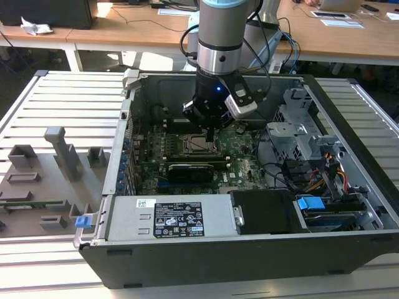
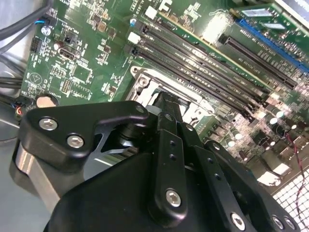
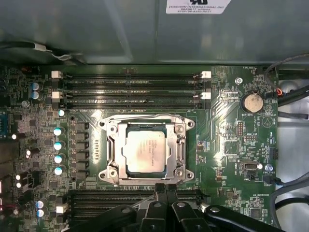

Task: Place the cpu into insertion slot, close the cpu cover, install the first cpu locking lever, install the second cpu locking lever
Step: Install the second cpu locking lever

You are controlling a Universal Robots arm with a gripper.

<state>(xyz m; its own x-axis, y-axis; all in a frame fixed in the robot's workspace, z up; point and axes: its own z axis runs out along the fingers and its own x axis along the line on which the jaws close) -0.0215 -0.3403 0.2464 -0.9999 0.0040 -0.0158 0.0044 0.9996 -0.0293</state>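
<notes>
First wrist view: the pincer (image 3: 165, 191) has its two fingers pressed together, holding nothing, poised just beside the edge of the insertion slot (image 3: 145, 152). The cpu (image 3: 146, 151) lies flat in that slot, silver top up, with the cpu cover (image 3: 113, 145) down around it as a frame. In the exterior view the pincer (image 1: 211, 136) hangs inside the open computer case (image 1: 206, 255) over the green motherboard (image 1: 240, 159), on the slatted worktop (image 1: 68, 99).
</notes>
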